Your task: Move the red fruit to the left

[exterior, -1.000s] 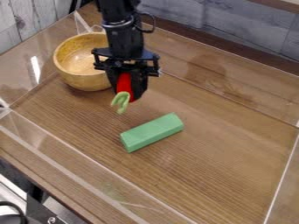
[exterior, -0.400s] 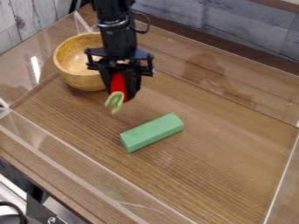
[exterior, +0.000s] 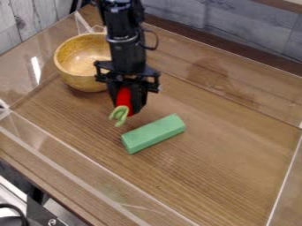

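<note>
The red fruit [exterior: 124,101], a small matte strawberry with a pale green cap pointing down, hangs between the fingers of my gripper [exterior: 127,99]. The gripper points almost straight down and is shut on the fruit. Its green cap is close above the wooden table [exterior: 213,168], and I cannot tell whether it touches. The gripper stands just right of the wooden bowl and just above-left of the green block.
A wooden bowl [exterior: 76,64] sits at the back left, close to the gripper. A green rectangular block [exterior: 154,132] lies on the table in front of the fruit. Clear plastic walls [exterior: 283,190] fence the table's edges.
The gripper has come down toward the table with the fruit still held, and shifted a little toward the green block.
</note>
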`<state>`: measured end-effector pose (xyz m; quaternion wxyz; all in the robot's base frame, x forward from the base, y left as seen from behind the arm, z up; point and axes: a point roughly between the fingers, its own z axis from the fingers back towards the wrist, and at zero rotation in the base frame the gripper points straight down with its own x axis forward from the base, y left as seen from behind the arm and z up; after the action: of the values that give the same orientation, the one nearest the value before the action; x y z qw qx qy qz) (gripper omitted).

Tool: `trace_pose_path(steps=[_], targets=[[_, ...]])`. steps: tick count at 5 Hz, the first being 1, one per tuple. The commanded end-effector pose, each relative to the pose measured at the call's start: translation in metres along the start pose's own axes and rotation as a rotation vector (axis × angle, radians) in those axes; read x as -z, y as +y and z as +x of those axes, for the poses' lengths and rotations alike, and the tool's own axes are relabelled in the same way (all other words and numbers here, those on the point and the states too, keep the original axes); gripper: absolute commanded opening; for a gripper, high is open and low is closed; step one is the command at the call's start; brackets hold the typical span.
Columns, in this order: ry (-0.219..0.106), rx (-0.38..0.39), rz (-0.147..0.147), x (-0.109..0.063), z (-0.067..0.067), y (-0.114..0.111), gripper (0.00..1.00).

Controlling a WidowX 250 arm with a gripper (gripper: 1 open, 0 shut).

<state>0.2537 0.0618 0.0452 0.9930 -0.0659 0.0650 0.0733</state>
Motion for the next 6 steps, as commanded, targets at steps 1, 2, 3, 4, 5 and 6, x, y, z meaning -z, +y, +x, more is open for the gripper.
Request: trace_pose_path(steps=[1,2,3,4,5,6], targets=[[-0.026,0.017,0.009,-0.010,0.006,0.011,1.00],[-0.018,0.028,-0.001,-0.016,0.009,0.005,1.00],[-0.042,0.041,-0.031,-0.036,0.015,-0.006,1.00],[-0.070,0.095,-0.055,-0.057,0.020,-0.011,1.00],[-0.104,0.137,-0.079,-0.079,0.026,-0.016,1.00],[-0.151,0.085,-0.093,-0.083,0.027,-0.028,1.00]])
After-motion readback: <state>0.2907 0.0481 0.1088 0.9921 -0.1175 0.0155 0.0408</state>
